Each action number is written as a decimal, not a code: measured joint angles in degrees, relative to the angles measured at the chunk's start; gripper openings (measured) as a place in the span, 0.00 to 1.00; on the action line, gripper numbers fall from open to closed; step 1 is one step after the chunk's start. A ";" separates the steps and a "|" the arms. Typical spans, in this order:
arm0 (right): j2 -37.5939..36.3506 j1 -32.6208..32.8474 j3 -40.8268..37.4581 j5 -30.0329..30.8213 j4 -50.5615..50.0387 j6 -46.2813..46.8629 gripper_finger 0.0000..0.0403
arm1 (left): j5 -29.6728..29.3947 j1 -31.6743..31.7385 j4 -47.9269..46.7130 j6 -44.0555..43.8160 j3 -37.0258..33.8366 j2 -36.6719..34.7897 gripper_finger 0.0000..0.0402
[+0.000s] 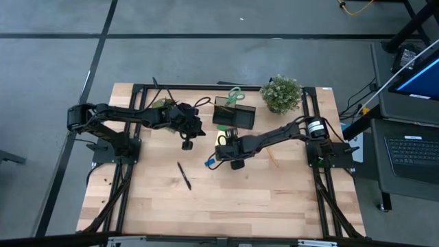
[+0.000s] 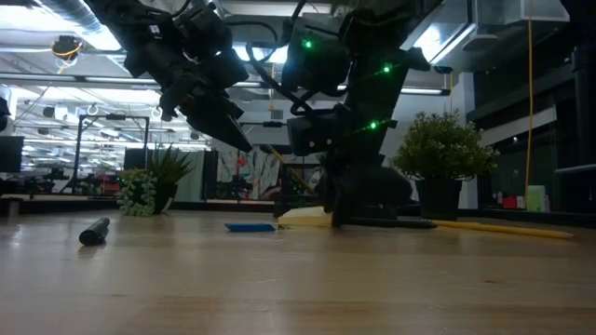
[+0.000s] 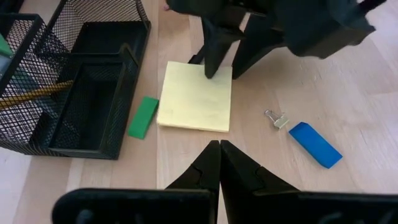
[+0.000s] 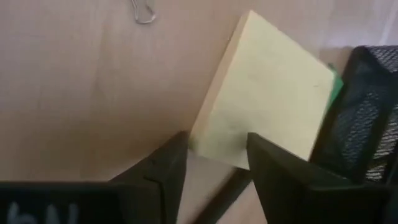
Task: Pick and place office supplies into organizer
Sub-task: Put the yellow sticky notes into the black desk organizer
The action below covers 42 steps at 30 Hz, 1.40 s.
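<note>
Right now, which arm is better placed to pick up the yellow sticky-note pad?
The right arm. Its open pincer already straddles a corner of the sticky-note pad, next to the mesh organizer. The left pincer is shut and hangs apart from the pad.

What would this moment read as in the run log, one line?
right tool: open, straddling sticky pad corner | left tool: shut, hovering near pad | organizer: beside pad | green eraser, blue eraser: on table

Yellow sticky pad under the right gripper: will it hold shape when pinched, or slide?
The sticky pad lies flat and square-edged, so probably stiff enough. On smooth wood it may slide. The right gripper straddles just one corner, so it might droop or fan.
</note>
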 joint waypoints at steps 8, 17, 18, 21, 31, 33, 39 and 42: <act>1.40 0.42 0.18 3.27 0.01 0.15 0.31 | 0.02 0.00 -0.01 -0.17 0.00 0.00 0.00; 1.57 0.44 0.07 3.50 0.11 0.15 0.24 | 0.02 0.00 -0.02 -0.17 0.00 0.00 0.00; 1.58 0.44 0.06 3.50 0.11 0.15 0.24 | 0.02 0.00 0.00 -0.17 0.00 0.00 0.00; 1.58 0.42 0.04 3.48 0.11 0.81 0.21 | 0.02 0.00 0.00 -0.17 0.00 0.00 0.00; 1.74 0.22 -0.09 5.62 -0.52 4.74 0.01 | 0.02 0.00 -0.02 -0.20 0.00 0.00 0.00; 1.74 0.22 -0.09 5.59 -0.52 4.79 0.01 | 0.02 0.00 -0.02 -0.55 0.00 0.00 0.00; 1.61 0.26 -0.09 6.05 -1.05 4.82 0.00 | 0.02 0.00 -0.02 -0.59 0.00 0.00 0.00; 1.38 0.26 0.23 6.71 -2.97 5.01 0.00 | 0.02 0.00 -0.02 -0.59 0.00 0.00 0.00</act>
